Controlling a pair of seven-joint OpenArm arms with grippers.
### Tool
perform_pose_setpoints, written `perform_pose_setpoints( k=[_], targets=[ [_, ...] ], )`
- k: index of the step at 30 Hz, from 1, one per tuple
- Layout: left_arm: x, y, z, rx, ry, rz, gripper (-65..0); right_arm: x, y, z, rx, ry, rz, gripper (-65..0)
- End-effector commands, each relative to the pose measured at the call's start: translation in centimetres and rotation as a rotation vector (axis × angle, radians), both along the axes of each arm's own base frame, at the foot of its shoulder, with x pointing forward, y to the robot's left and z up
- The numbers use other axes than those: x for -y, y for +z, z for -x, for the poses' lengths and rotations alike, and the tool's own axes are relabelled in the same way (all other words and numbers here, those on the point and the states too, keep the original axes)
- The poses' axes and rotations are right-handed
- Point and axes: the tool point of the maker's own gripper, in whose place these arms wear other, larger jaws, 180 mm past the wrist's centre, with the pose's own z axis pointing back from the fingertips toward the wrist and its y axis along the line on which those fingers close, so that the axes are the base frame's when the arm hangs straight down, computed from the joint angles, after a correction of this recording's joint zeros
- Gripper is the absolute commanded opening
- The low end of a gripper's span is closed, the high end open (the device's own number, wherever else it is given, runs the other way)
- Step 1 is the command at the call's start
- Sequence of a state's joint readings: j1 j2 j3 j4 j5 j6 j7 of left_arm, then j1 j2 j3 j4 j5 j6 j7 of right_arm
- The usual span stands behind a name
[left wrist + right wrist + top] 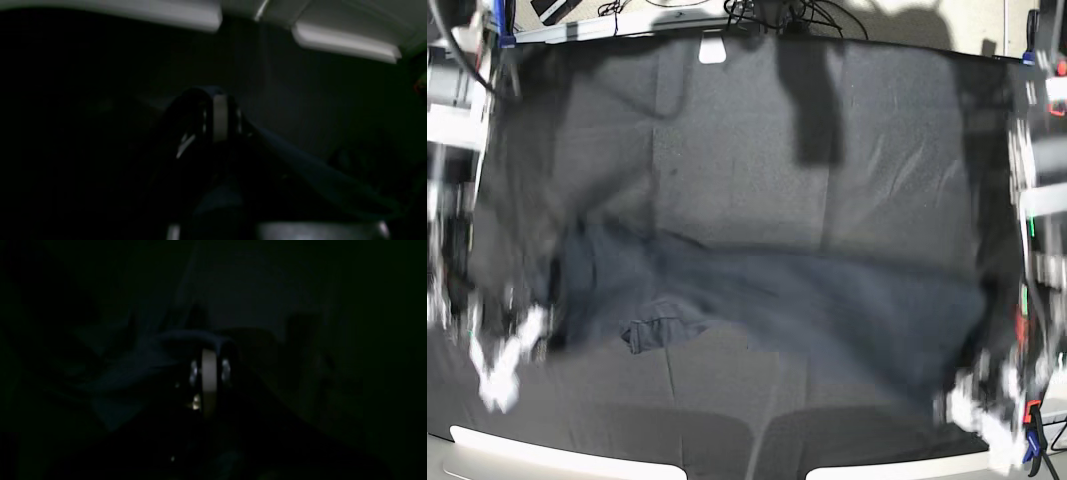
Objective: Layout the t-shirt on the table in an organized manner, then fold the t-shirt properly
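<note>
The dark grey t-shirt (807,290) is stretched in a blurred band across the near half of the black cloth table (757,130). My right gripper (535,325) is at the shirt's left end and my left gripper (959,395) at its right end. The left wrist view is very dim, but there the left gripper (218,100) is shut, with t-shirt fabric (317,173) trailing from its tip. In the equally dark right wrist view, the right gripper (208,351) is shut with a fold of t-shirt (133,370) draped over its fingertips. One sleeve (662,333) hangs bunched near the left end.
A white tag (713,50) lies at the table's far edge, with cables behind it. Clamps hold the cloth at the far left corner (503,30) and the near right corner (1030,440). White panels (557,455) line the near edge.
</note>
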State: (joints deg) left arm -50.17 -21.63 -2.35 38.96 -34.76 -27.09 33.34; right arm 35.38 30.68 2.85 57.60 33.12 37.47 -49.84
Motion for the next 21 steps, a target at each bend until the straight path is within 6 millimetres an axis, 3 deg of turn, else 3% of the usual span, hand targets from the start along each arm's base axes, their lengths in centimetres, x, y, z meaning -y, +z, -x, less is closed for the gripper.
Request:
perform_pose_setpoints(
  k=[1, 5, 7, 9, 11, 15, 20, 21],
  targets=[
    [-0.2, 5.5, -1.9, 0.119, 0.012, 0.03, -65.0, 0.4, 4.5, -2.5, 0.118, -0.011, -0.019, -65.0],
    [0.7, 12.9, -4.0, 0.215, -0.005, 0.024, -65.0, 1.1, 11.8, -6.6, 0.243, -0.062, -0.033, -65.0],
    [0.6, 17.7, -4.5, 0.275, -0.014, 0.015, -65.0, 1.5, 17.5, -8.2, 0.342, -0.074, -0.022, -65.0],
    [0.3, 22.7, -4.4, 0.324, -0.023, -0.004, -65.0, 1.9, 24.5, -8.9, 0.457, -0.079, -0.008, -65.0],
    [-0.2, 22.0, -4.1, 0.276, -0.036, -0.004, -65.0, 2.2, 30.8, -8.6, 0.534, -0.08, 0.005, -65.0],
    [-2.2, 21.0, -3.0, 0.198, -0.05, 0.001, -65.0, 3.0, 30.2, -7.8, 0.469, -0.08, 0.017, -65.0],
    [-7.0, 20.0, -1.3, 0.129, -0.007, -0.058, -65.0, 3.6, 30.3, -6.8, 0.45, -0.058, -0.031, -65.0],
    [-8.2, 20.2, -1.0, 0.133, 0.013, -0.057, -65.0, 3.2, 28.4, -6.6, 0.413, -0.029, -0.039, -65.0]
  ],
)
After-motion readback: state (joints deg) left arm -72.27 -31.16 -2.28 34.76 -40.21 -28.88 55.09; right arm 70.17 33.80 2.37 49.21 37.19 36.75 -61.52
